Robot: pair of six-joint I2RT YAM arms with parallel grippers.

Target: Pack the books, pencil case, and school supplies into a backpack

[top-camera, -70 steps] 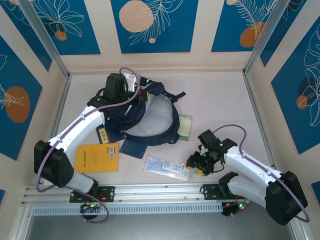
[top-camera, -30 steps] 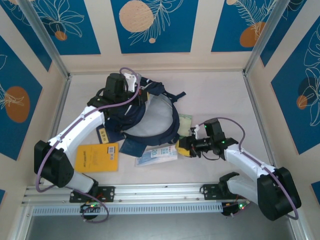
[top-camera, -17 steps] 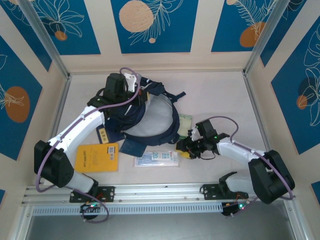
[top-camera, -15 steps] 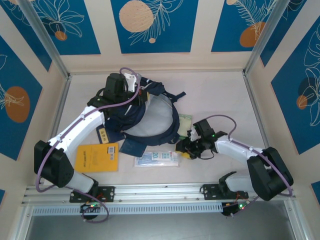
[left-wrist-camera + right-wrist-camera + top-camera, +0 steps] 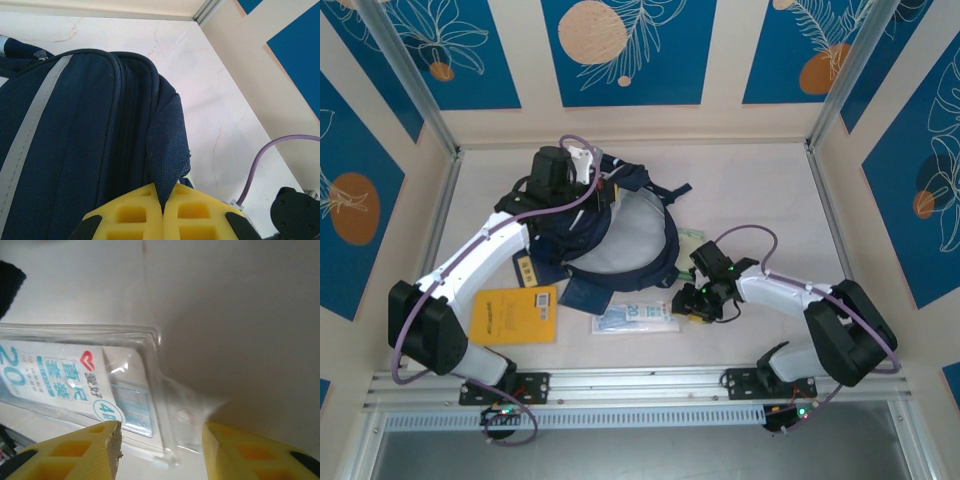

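Right wrist view: the right hand (image 5: 162,436), jaws apart, straddles the clear end tab of the packet (image 5: 75,382), which lies flat on the surface (image 5: 230,310) and runs off to the hand's left. Left wrist view: the left hand (image 5: 162,202), jaws together, is clamped on a navy fold of the backpack (image 5: 75,135), whose bulk rises just beyond it and to its left, with bare surface farther off.
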